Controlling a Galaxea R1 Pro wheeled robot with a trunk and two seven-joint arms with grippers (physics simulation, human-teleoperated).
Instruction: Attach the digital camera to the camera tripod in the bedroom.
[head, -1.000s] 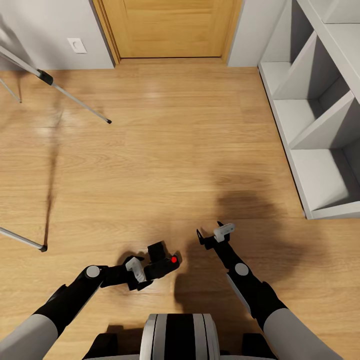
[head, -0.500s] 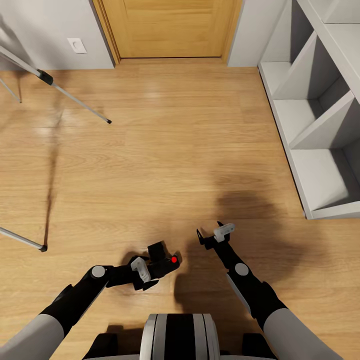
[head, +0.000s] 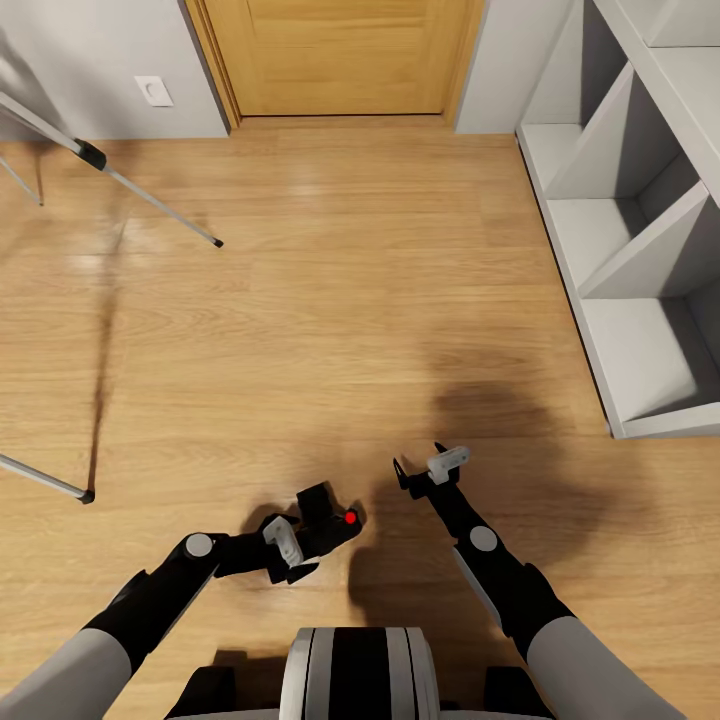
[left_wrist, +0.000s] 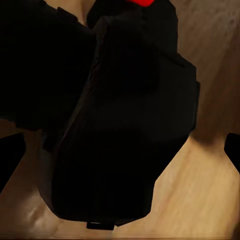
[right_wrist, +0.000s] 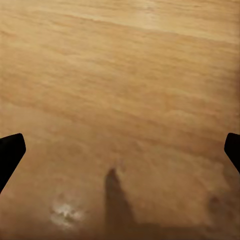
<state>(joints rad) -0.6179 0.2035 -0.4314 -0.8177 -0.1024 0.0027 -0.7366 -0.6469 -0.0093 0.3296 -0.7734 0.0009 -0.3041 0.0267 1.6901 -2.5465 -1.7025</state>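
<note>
Black digital camera (head: 327, 518) between left end effector's open fingers, right end effector (head: 418, 468) spread empty, camera tripod (head: 110, 175) cropped

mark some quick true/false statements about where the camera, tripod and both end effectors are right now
1. The digital camera sits at the left end effector, low over the wood floor. True.
2. The right end effector holds the camera. False: its fingers are spread apart with nothing between them, only floor beyond.
3. The camera is already mounted on the camera tripod. False: the tripod's legs stand far off at the view's left edge, apart from the camera.
4. A closed wooden door lies ahead of the robot. True.
5. The white cube shelves stand on the robot's left. False: they stand on its right.
</note>
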